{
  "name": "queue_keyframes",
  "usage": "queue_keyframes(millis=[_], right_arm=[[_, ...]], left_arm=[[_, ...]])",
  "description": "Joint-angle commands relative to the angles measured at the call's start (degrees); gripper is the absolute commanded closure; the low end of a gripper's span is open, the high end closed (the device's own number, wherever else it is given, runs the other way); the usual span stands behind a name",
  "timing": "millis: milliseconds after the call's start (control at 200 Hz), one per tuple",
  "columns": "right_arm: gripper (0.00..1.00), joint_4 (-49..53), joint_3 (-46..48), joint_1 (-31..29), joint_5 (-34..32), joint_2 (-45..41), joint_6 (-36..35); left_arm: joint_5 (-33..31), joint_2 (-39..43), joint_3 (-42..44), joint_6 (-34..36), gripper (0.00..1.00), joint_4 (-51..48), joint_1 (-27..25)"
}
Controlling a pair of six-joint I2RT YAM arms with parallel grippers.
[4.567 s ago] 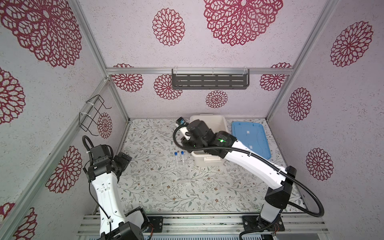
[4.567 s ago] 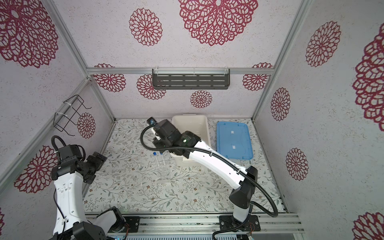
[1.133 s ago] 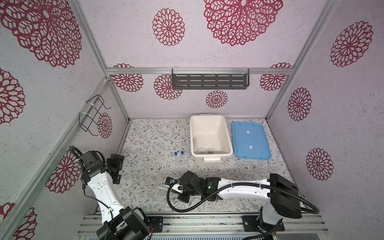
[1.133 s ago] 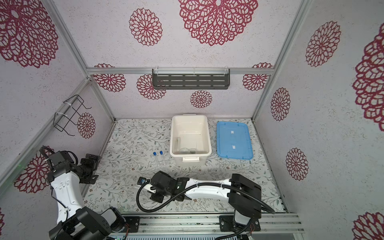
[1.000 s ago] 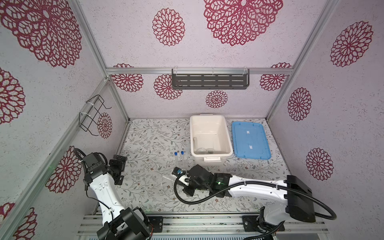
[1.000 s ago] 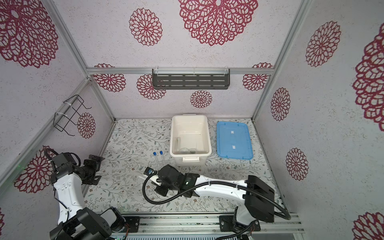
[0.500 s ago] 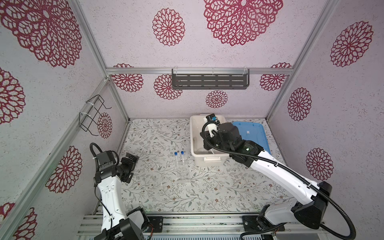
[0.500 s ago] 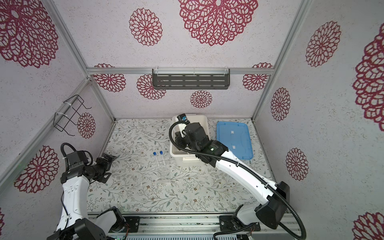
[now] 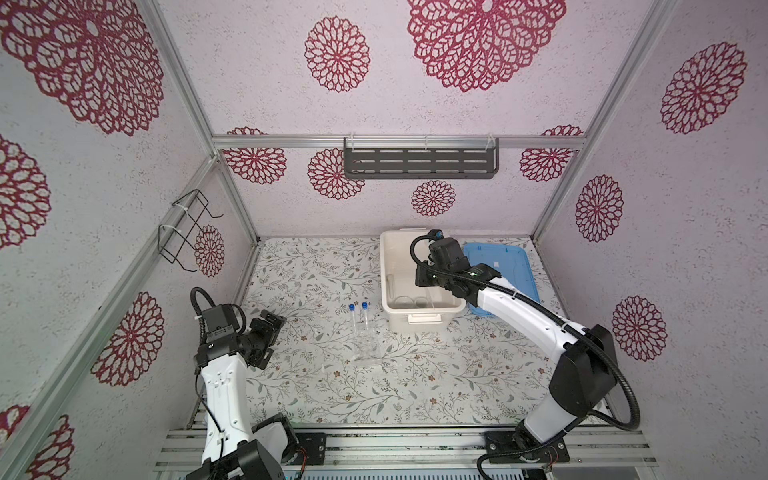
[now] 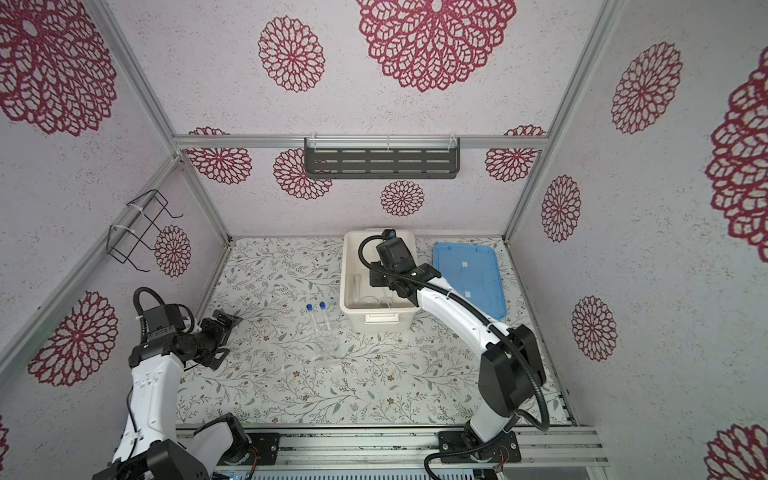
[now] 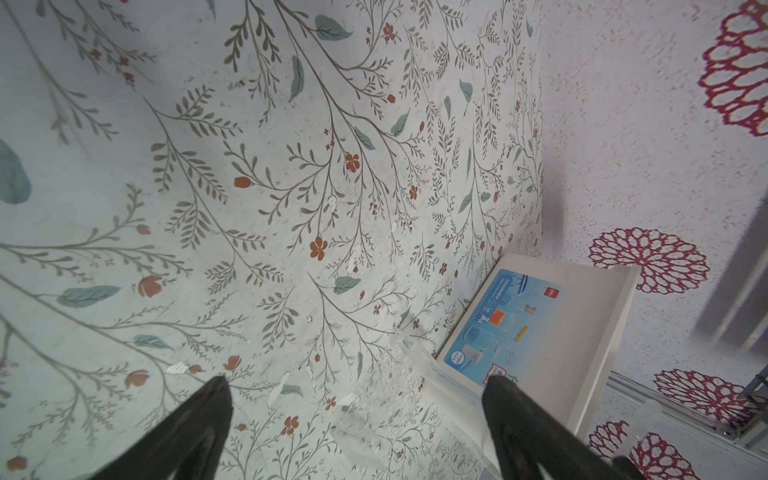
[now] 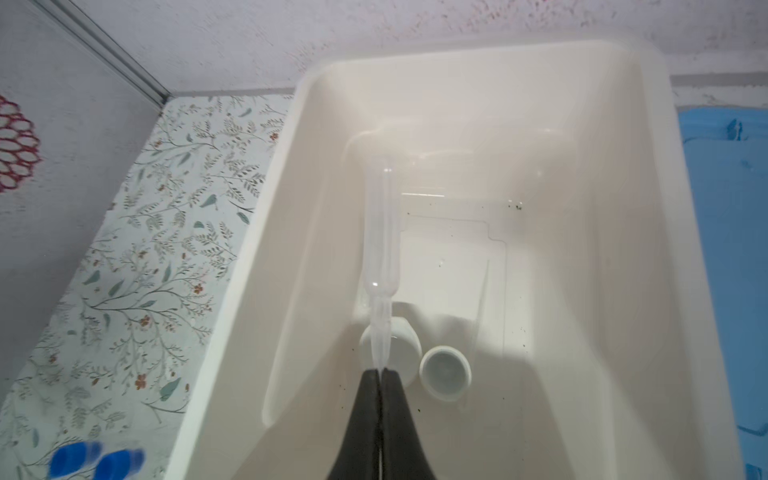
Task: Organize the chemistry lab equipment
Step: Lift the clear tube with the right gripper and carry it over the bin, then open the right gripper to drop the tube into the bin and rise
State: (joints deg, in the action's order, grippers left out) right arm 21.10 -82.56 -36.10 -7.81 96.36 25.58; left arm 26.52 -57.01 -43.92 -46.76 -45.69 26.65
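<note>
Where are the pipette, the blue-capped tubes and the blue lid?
pipette [image 12: 380, 224]: right wrist view, on its clear bulb.
blue-capped tubes [image 9: 365, 306]: in a top view, on one tube's blue cap.
blue lid [image 10: 478, 278]: in a top view, on its flat middle.

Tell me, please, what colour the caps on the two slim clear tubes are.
Blue, both of them; the caps show clearest in a top view.

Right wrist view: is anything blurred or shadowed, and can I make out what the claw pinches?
Right wrist view: the clear dropper in the shut right claw is sharp; the blue caps at the frame edge smear with blur; a soft shadow lies on the tub floor.
</note>
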Motion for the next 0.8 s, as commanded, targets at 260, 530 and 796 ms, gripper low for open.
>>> queue_keyframes(millis=[260, 530, 796], right_arm=[[0.95, -2.14, -3.86, 2.16, -0.90, 11.01, 3.11], [0.95, -2.55, -5.54, 2.95, -0.62, 16.00, 3.16], [0.86, -1.82, -8.65, 3.31, -0.19, 20.80, 3.46]], left_arm=[[1.00, 1.79, 1.54, -0.17, 0.02, 1.37, -0.46], [1.51, 1.66, 2.78, -0.48, 0.02, 2.09, -0.46], [1.94, 1.21, 2.26, -0.81, 0.02, 1.83, -0.46]])
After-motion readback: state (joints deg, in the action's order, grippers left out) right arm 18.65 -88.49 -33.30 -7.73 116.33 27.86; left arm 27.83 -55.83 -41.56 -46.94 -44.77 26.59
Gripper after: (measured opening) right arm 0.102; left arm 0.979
